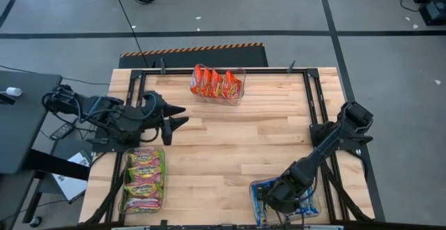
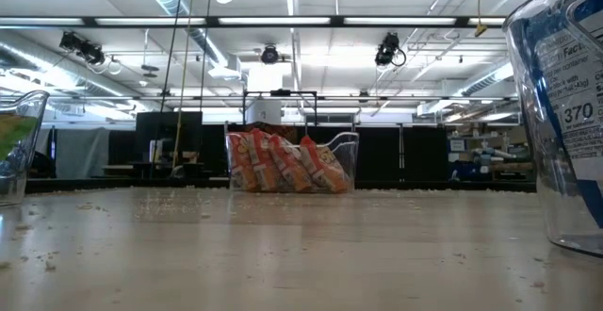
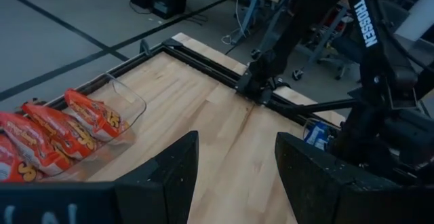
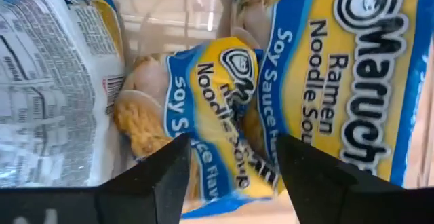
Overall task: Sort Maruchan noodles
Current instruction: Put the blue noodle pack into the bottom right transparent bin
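Red-orange Maruchan packets [image 1: 217, 83] stand on edge in a clear bin at the table's far middle; the low view also shows these red-orange packets [image 2: 283, 165]. Green-pink-yellow packets [image 1: 143, 180] lie in a bin at the near left. Blue-white-yellow packets [image 4: 224, 115] fill a bin [image 1: 259, 201] at the near right. My right gripper [image 4: 234, 176] is open and reaches down into that bin, over a tilted middle packet. My left gripper [image 1: 178, 118] is open and hovers over the table's left side, holding nothing; the left wrist view shows its open fingers [image 3: 237, 176]. My right gripper comes from above into the near-right bin. Its open fingers [image 4: 159, 180] stand on either side of the lower end [image 4: 224, 170] of the middle blue-white-yellow packet. Whether they touch it, I cannot tell.
A black frame rail [image 1: 223, 71] runs round the tabletop. Bare wood [image 1: 237, 146] lies between the three bins. The near-right bin's wall [image 2: 565, 113] stands close to the low camera. The right arm's base [image 3: 366, 81] rises at the table's right edge.
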Controlling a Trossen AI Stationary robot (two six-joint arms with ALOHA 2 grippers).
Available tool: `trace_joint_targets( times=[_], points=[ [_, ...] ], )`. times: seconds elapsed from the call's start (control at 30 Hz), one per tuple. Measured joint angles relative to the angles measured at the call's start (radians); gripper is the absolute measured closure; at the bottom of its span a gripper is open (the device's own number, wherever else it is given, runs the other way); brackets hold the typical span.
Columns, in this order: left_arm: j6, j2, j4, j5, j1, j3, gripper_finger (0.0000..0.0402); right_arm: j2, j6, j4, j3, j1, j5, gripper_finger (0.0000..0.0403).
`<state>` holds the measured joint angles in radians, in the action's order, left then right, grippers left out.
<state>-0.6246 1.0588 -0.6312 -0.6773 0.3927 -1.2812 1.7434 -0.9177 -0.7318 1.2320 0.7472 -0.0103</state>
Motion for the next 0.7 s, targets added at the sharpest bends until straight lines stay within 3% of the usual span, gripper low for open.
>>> trace_joint_targets(
  times=[0.1, 0.2, 0.33, 0.47, 0.7],
  points=[
    [-0.021, 0.003, -0.002, 0.0, 0.005, 0.0, 0.0203, 0.006, -0.05, 0.037, -0.009, -0.015, -0.045, 0.0187],
    [-0.02, 0.002, 0.0, -0.006, 0.006, 0.0, 0.0203, 0.006, -0.085, 0.056, -0.028, -0.025, -0.064, 0.0219],
    [-0.013, 0.002, -0.006, -0.021, 0.003, 0.0, 0.0203, 0.006, -0.123, 0.059, -0.064, -0.022, -0.065, 0.0293],
    [0.006, 0.001, -0.01, -0.022, 0.002, 0.0, 0.0203, 0.003, -0.068, 0.056, -0.08, 0.016, 0.029, 0.0384],
    [0.003, -0.014, -0.009, -0.066, 0.004, 0.0, 0.0205, -0.135, 0.116, 0.186, -0.093, 0.117, 0.17, 0.0397]
  ],
)
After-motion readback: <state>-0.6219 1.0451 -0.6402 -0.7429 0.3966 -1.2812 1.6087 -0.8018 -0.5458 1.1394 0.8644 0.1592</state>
